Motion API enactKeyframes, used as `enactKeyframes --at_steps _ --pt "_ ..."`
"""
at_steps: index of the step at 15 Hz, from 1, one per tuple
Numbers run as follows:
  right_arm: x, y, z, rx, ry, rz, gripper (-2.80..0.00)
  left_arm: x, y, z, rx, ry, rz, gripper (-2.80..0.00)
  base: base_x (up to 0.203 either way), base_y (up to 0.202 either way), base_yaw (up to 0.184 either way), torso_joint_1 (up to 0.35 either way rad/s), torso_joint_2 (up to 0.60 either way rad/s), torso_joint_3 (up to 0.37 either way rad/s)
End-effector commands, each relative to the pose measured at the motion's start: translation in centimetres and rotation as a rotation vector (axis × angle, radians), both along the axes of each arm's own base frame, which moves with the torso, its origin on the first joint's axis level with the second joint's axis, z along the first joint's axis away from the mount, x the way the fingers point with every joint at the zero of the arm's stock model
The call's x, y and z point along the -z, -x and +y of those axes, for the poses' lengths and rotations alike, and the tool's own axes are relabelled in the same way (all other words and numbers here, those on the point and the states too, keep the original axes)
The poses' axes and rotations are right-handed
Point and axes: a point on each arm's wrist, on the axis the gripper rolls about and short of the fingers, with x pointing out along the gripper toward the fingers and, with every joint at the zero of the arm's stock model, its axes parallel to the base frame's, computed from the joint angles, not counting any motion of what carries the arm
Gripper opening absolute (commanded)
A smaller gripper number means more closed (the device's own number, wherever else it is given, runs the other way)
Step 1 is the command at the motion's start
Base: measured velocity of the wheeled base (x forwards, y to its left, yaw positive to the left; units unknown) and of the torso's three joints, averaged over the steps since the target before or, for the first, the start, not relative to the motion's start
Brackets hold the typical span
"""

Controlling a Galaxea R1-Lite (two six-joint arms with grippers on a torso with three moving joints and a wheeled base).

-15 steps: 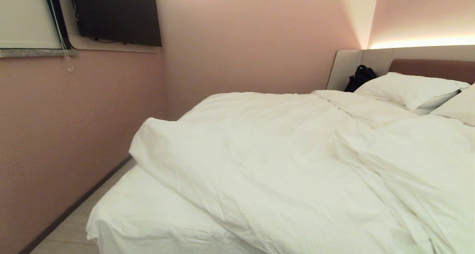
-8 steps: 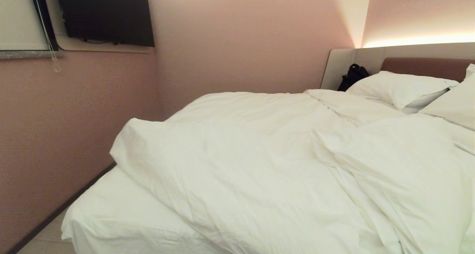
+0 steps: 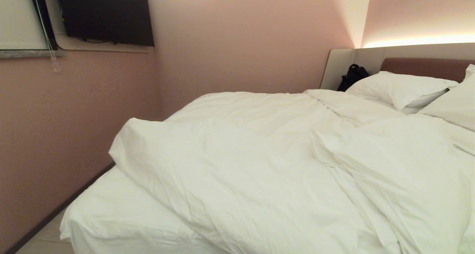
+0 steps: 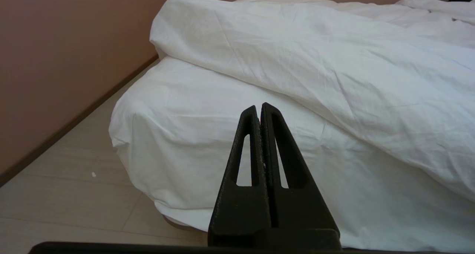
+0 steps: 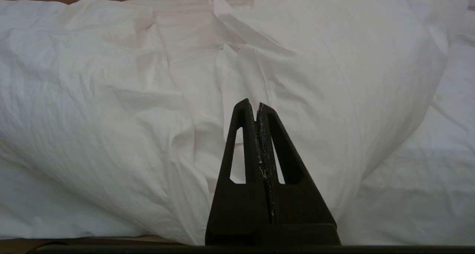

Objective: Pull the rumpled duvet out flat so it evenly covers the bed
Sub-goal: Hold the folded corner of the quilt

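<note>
The white duvet (image 3: 259,153) lies rumpled across the bed (image 3: 111,217), bunched in thick folds and pulled back from the near left corner, where bare fitted sheet shows. Neither arm appears in the head view. In the left wrist view my left gripper (image 4: 259,107) is shut and empty, held off the bed's sheeted corner (image 4: 178,135), with the duvet (image 4: 315,61) edge beyond it. In the right wrist view my right gripper (image 5: 256,105) is shut and empty, in front of a heap of duvet (image 5: 315,79) folds and apart from them.
Two white pillows (image 3: 400,88) lie against the brown headboard (image 3: 426,66), with a dark bag (image 3: 352,75) beside them. A pink wall (image 3: 55,135) runs close along the bed's left side, leaving a narrow strip of floor (image 4: 66,172). A dark screen (image 3: 107,16) hangs high on the left.
The whole head view has shifted left since a second ago, so the camera moved rightward, then settled. The duvet and pillows lie as before.
</note>
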Motion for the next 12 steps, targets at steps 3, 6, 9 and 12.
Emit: enactKeyframes --at_steps 3,6,9,12 --pt "0.00 -0.01 0.00 -0.001 0.000 0.001 -2.80 0.00 0.00 0.00 -0.001 0.000 0.000 -2.80 0.000 0.000 0.000 0.000 0.00 0.000" --pt "0.00 -0.01 0.00 -0.001 0.000 0.001 -2.80 -0.01 0.00 0.00 -0.001 -0.001 -0.002 -2.80 0.000 0.000 0.000 0.000 0.00 0.000" --pt "0.00 -0.01 0.00 0.000 0.000 0.001 -2.80 -0.01 0.00 0.00 -0.001 -0.004 -0.002 -2.80 0.000 0.000 0.000 0.000 0.00 0.000" --pt "0.00 -0.01 0.00 -0.001 0.000 0.001 -2.80 0.04 0.00 0.00 0.001 -0.009 0.003 -2.80 0.000 0.000 0.000 0.000 0.00 0.000"
